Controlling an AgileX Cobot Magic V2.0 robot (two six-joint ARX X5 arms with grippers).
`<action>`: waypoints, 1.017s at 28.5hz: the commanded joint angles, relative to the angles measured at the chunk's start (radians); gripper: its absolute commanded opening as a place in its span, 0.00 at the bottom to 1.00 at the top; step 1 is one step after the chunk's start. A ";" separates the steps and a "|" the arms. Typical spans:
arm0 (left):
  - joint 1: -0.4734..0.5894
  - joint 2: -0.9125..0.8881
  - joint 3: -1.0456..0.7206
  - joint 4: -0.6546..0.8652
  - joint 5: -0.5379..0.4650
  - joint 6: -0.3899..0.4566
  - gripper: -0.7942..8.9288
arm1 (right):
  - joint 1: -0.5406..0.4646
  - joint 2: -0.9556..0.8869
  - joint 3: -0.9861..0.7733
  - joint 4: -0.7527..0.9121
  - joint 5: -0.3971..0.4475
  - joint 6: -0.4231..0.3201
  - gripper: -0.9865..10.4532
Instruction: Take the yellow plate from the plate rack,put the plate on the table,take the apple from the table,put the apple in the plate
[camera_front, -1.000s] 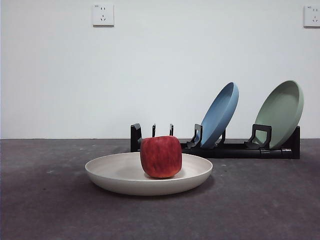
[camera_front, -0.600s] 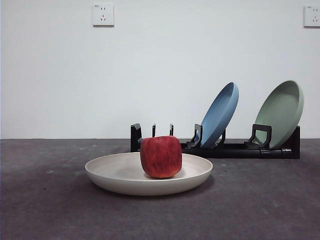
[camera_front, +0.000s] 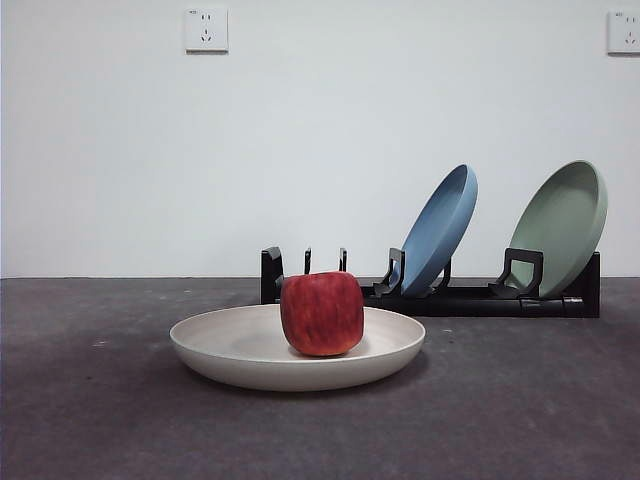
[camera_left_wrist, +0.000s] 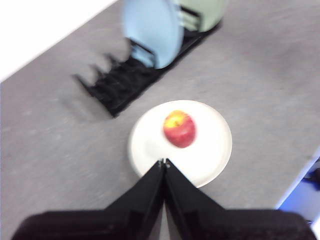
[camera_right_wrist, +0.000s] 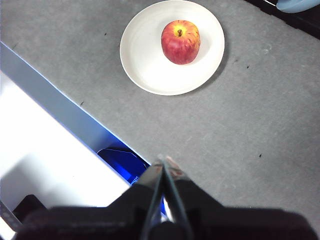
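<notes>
The yellow plate (camera_front: 250, 345) lies flat on the table (camera_front: 100, 400) in front of the plate rack (camera_front: 470, 298). The red apple (camera_front: 322, 313) stands upright in the plate. Both also show in the left wrist view, plate (camera_left_wrist: 210, 155) and apple (camera_left_wrist: 179, 129), and in the right wrist view, plate (camera_right_wrist: 145, 60) and apple (camera_right_wrist: 180, 41). My left gripper (camera_left_wrist: 163, 163) is shut and empty, raised high above the plate's near side. My right gripper (camera_right_wrist: 163, 161) is shut and empty, high above the table's edge, away from the plate. Neither arm shows in the front view.
A blue plate (camera_front: 438, 230) and a pale green plate (camera_front: 563, 225) lean in the rack's middle and right slots; its left slot is empty. The table's edge (camera_right_wrist: 60, 107) runs near the right gripper. Two wall sockets are on the white wall behind.
</notes>
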 joint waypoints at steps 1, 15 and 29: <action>0.001 0.000 -0.003 -0.002 0.002 0.014 0.08 | 0.002 -0.005 0.002 -0.014 0.002 0.010 0.09; 0.620 -0.196 -0.137 0.459 0.330 0.139 0.08 | 0.002 -0.005 0.002 -0.014 0.002 0.009 0.09; 1.105 -0.748 -0.844 0.782 0.388 0.130 0.08 | 0.002 -0.006 0.002 -0.014 0.002 0.009 0.09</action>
